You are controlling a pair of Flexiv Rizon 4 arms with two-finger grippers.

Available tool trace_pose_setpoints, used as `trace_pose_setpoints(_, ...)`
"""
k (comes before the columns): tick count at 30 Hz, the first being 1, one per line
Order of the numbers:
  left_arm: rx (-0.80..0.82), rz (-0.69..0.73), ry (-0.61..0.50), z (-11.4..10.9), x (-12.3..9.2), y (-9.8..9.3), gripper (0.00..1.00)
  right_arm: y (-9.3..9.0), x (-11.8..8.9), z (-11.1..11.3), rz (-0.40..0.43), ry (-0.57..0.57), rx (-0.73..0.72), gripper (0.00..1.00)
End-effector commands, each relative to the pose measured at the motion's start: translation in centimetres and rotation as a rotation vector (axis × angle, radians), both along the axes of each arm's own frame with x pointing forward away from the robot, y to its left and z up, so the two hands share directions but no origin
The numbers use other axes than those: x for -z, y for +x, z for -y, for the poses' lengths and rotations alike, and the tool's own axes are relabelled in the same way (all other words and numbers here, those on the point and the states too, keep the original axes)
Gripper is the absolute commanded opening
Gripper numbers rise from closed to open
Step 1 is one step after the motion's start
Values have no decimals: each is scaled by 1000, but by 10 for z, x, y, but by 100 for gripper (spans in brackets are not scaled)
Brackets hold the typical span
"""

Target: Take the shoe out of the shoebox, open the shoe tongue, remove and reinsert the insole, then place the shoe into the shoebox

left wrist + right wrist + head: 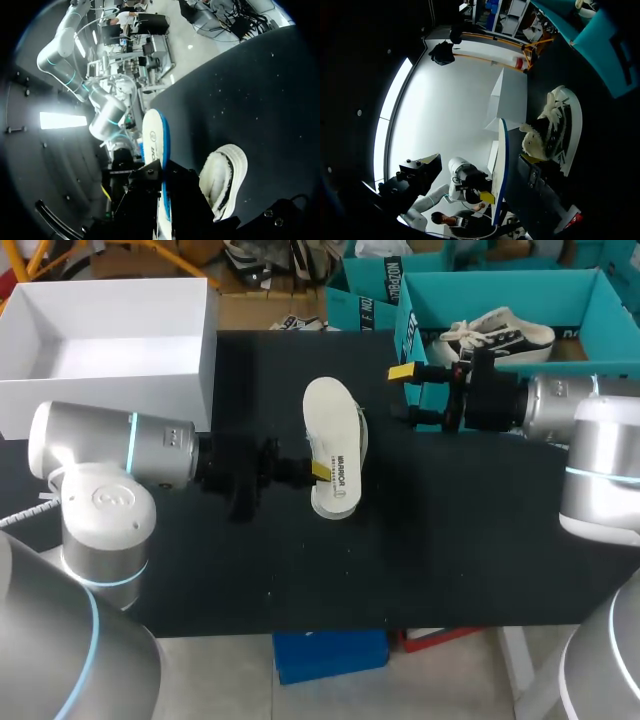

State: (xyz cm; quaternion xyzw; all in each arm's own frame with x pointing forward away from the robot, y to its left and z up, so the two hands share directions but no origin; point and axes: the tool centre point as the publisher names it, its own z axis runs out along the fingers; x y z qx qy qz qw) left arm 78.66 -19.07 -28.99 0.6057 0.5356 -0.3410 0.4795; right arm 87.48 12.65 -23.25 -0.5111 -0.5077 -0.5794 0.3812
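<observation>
A white insole [342, 480] with a blue edge hangs over the middle of the black table, my left gripper [318, 470] shut on it. In the left wrist view the insole [152, 145] runs out from between the dark fingers. The white shoe [225, 180] with fleece lining lies on the table just under and beside it. From above, the shoe [328, 408] shows past the insole's right side. My right gripper [403, 395] stands open and holds nothing, to the right of the shoe, by the teal shoebox [410, 300]. Its wrist view shows insole [501, 160] and shoe [562, 130] ahead.
A second white shoe with black trim [495, 335] lies inside the teal shoebox at the back right. A large white open box [200, 340] stands at the back left. The black table [450, 540] ends short of the head view's bottom edge.
</observation>
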Motion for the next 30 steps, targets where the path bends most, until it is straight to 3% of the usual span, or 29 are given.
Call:
trace_pose_setpoints(1,-4,2,3,0,-1,-2,0,0,1,-2,0,-1,4,100)
trace_pose_setpoints(14,-4,2,3,0,-1,-2,0,-3,9,-8,-44,-108,-146,100)
trace_pose_setpoints(30,-4,2,3,0,-1,-2,0,-18,26,-45,-93,-150,-244,100)
